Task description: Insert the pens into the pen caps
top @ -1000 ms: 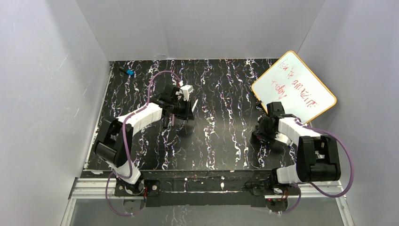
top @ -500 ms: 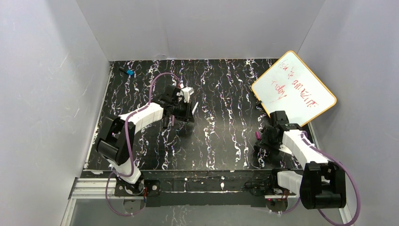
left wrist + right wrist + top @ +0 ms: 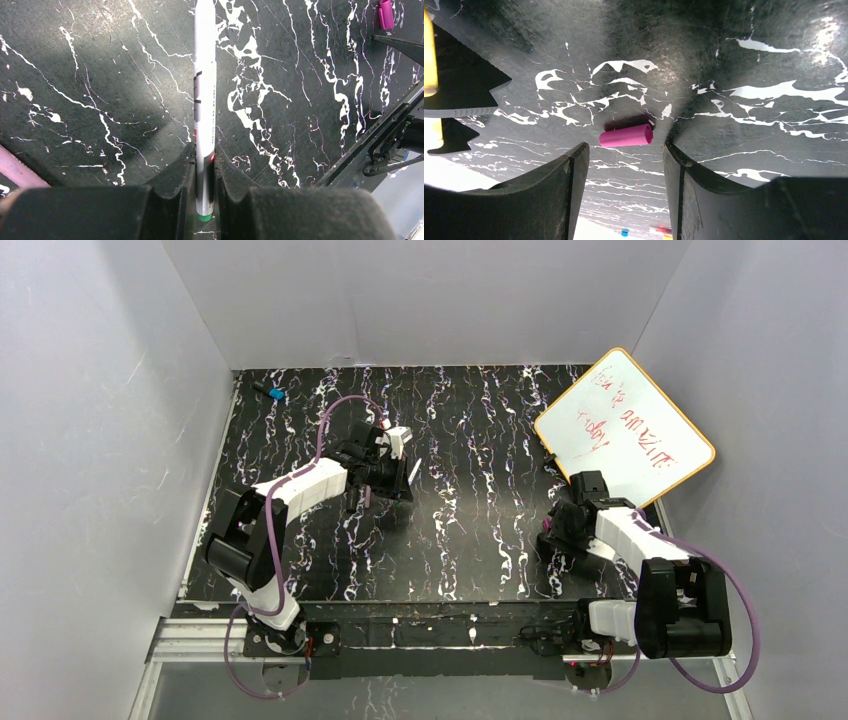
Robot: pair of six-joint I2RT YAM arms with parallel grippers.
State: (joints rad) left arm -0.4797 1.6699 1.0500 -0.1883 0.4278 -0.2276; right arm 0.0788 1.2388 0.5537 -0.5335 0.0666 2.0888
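White-grey pen (image 3: 205,75) sits pinched in the left gripper (image 3: 204,159), its barrel running up the frame's centre. Lower right in the top view, the right gripper (image 3: 625,148) stands open above the marbled table (image 3: 749,60), with the magenta cap (image 3: 626,135) lying between its fingertips, untouched.

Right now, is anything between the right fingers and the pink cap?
Nothing: in the right wrist view, only bare table separates the right fingers from the pink cap.
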